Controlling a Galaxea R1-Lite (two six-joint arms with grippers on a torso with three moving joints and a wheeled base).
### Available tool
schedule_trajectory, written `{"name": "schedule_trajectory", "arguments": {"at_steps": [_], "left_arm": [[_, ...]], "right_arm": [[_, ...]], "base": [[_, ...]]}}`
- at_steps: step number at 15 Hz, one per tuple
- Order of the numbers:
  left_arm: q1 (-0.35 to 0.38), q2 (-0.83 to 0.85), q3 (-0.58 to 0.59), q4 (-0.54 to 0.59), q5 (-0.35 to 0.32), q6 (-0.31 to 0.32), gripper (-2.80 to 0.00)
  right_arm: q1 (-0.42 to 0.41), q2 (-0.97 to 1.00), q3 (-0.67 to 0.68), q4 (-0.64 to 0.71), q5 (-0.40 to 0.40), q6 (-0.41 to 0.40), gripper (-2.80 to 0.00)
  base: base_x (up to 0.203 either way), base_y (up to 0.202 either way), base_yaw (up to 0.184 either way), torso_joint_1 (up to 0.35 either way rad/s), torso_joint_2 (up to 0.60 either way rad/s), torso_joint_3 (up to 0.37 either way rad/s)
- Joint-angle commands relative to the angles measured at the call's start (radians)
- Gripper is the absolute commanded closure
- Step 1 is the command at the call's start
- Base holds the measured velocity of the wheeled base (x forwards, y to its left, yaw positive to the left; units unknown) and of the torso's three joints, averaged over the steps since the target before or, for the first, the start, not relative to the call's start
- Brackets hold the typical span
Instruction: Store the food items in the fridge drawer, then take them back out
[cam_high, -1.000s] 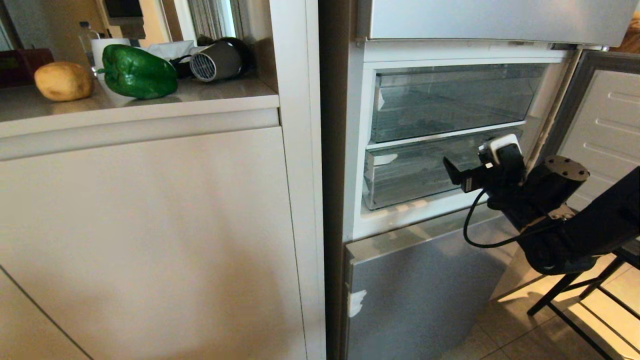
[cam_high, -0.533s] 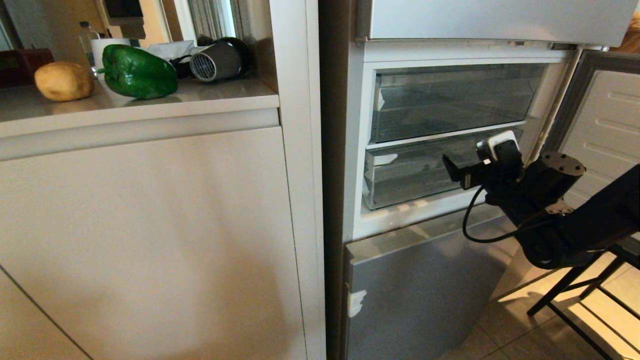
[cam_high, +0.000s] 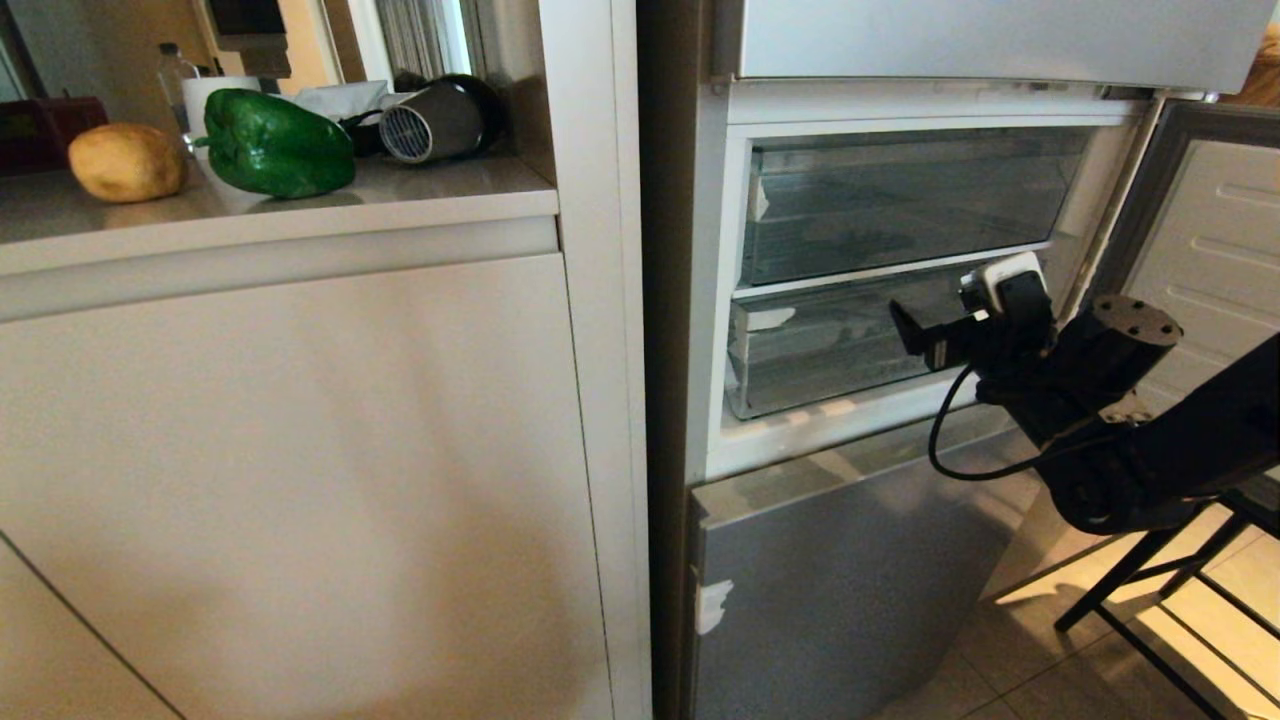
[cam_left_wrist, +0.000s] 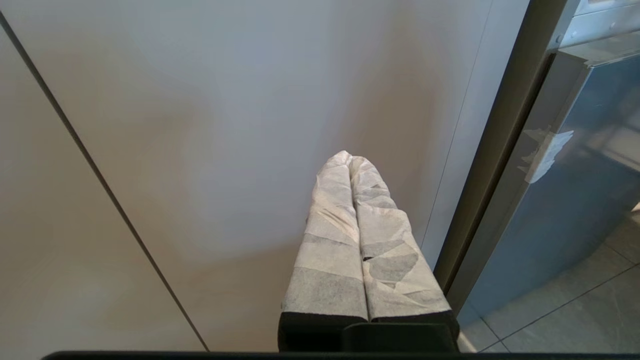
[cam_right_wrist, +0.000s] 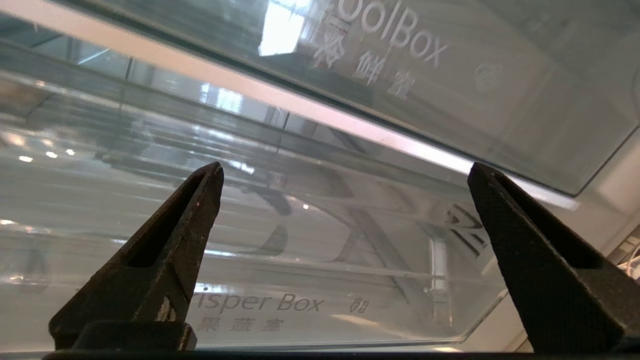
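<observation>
- Head view: the right end effector (cam_high: 925, 338) is hovering in front of the fridge drawer (cam_high: 830, 350), the lower and shallower of two clear bins, with the fridge door (cam_high: 1200, 250) standing open beside it; the drawer is sitting fully pushed in; the green bell pepper (cam_high: 275, 143) and the potato (cam_high: 127, 161) are resting side by side on the surface (cam_high: 300, 205) well to the left — neither is stored yet.
- Left wrist view: the left end effector (cam_left_wrist: 352, 165) is hanging low in front of a cabinet panel (cam_left_wrist: 225, 125), its taped fingers pressed together and holding nothing; it is looking idle.
- Right wrist view: the right end effector's black fingers (cam_right_wrist: 165, 250) are spread wide and empty, pointing at the drawer's transparent front just under its top edge; whether they are touching it I cannot tell.
- Judgement: the step in hand is likely opening the drawer; doing it well is calling for hooking the top lip squarely, closing firmly, then pulling straight outward — a skewed pull is risking a jam on the rails or a slip off smooth plastic.
</observation>
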Motion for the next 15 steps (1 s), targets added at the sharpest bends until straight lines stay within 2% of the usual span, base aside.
{"name": "schedule_trajectory", "arguments": {"at_steps": [1, 7, 15], "left_arm": [[0.0, 0.0, 0.003, 0.0, 0.0, 0.0, 0.0], [0.0, -0.002, 0.003, 0.0, 0.0, 0.0, 0.0], [0.0, -0.001, 0.003, 0.0, 0.0, 0.0, 0.0]], "right_arm": [[0.001, -0.018, 0.007, -0.009, 0.001, -0.004, -2.8], [0.004, -0.043, 0.081, -0.01, 0.003, -0.005, -2.8], [0.001, 0.044, 0.006, -0.004, 0.003, 0.001, -2.8]], "base": [[0.0, 0.0, 0.0, 0.0, 0.0, 0.0], [0.0, 0.0, 0.0, 0.0, 0.0, 0.0], [0.0, 0.0, 0.0, 0.0, 0.0, 0.0]]}}
